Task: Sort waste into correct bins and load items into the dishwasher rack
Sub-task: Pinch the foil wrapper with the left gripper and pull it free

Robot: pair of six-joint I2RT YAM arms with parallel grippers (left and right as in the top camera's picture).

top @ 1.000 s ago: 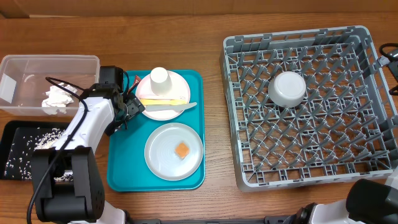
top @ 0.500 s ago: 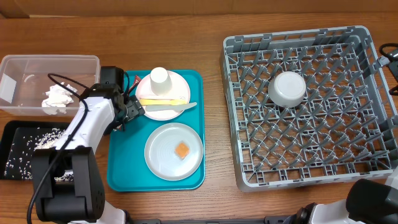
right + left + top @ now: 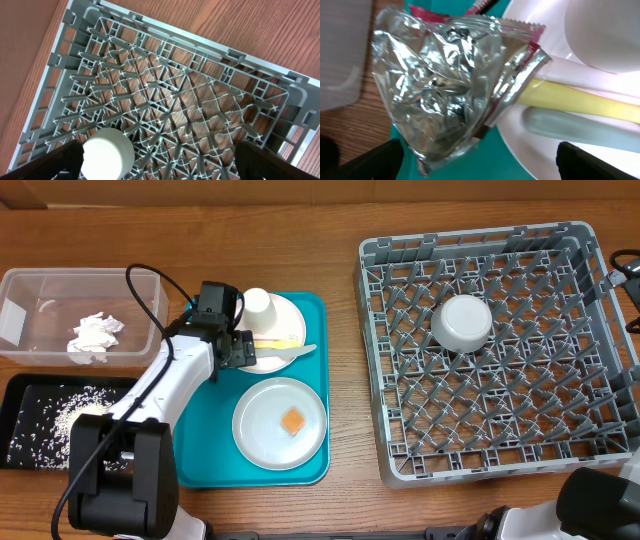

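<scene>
Left claw (image 3: 236,348), jaws spread wide, hangs over the crumpled silver foil (image 3: 445,90) at the edge of the teal tray (image 3: 200,450), beside the pinkish-white plate (image 3: 290,325) carrying a small white cup (image 3: 257,302) and a yellow utensil (image 3: 580,102). Right claw (image 3: 160,162), also spread, hovers above the dishwasher rack (image 3: 165,85), where a white bowl (image 3: 107,152) sits among the pegs. A wood-grain worktop (image 3: 345,380) carries everything, including the clear tub (image 3: 40,280) and black tray (image 3: 20,390).

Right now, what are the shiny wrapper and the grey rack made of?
The wrapper is probably metallised foil or film: mirror-bright, sharply creased, red-edged. The rack looks like moulded plastic: matt grey, thin grid ribs and pegs.
</scene>
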